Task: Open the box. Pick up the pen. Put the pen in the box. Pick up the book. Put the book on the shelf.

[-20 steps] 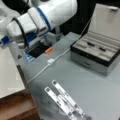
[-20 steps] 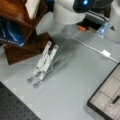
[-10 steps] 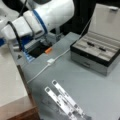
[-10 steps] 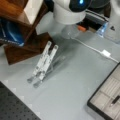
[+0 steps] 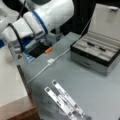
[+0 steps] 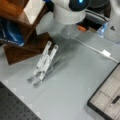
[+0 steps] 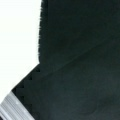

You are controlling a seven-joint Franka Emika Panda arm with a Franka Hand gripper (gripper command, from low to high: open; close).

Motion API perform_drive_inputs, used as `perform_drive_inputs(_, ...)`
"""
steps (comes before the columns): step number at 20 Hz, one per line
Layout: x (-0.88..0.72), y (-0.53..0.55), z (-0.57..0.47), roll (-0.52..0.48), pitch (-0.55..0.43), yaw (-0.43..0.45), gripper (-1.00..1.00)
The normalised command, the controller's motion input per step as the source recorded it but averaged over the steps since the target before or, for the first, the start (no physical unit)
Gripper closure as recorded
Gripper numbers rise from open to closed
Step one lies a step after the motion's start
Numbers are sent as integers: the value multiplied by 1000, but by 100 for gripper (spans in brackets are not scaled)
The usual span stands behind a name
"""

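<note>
box [image 5: 98, 53]: already open — lid tipped up and back at the upper right of a front view, beige compartments showing. In a front view it also peeks in at the lower right corner [image 6: 107, 96].
pen [image 5: 90, 44]: I'd say it's in the box. There's a thin dark stick in a compartment with a second dark bit in line with it, probably the same pen with the silver middle washed out. Long axis runs along the compartment, upper left to lower right in that view. Can't tell which end is the tip.
book [image 5: 10, 82]: looks like it's the big white slab at the lower left of a front view, lying flat, long axis going roughly up and down the frame. A white patch also shows at the top of a front view [image 6: 35, 10].
shelf [image 6: 23, 47]: the reddish-brown wood at the upper left of a front view; its edge also shows under the white slab at the lower left [image 5: 23, 113].
stand [image 5: 63, 101]: silver perforated thing on the grey table [image 5: 100, 92], bottom centre, not part of my job.
cable [image 5: 50, 62]: white, snaking across the table toward the box.
my pincer: not visible in any view — my arm [image 5: 37, 22] fills the upper left of a front view, over toward the book side. Whether it's open or gripping anything, can't tell. The wrist view is just white at the left, a silver ridged edge at the lower left and black for the rest.
progress: box and pen steps look done; book step seems to be the one in hand, can't confirm it's finished.
</note>
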Motion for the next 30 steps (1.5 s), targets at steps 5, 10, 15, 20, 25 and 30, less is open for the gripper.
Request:
perform_drive_inputs(5, 116, 493, -33, 88, -126, -82, -100)
perform_drive_inputs(10, 242, 578, -47, 218, -137, -255, -100)
perform_drive_inputs(15, 426, 509, -8, 296, -78, -381, -100)
perform_drive_inputs(20, 537, 395, -5, 415, -26, -453, -100)
perform_drive_inputs(25, 489, 308, 1, 575, -81, -506, -100)
perform_drive_inputs(30, 342, 182, -53, 740, -187, -502, -100)
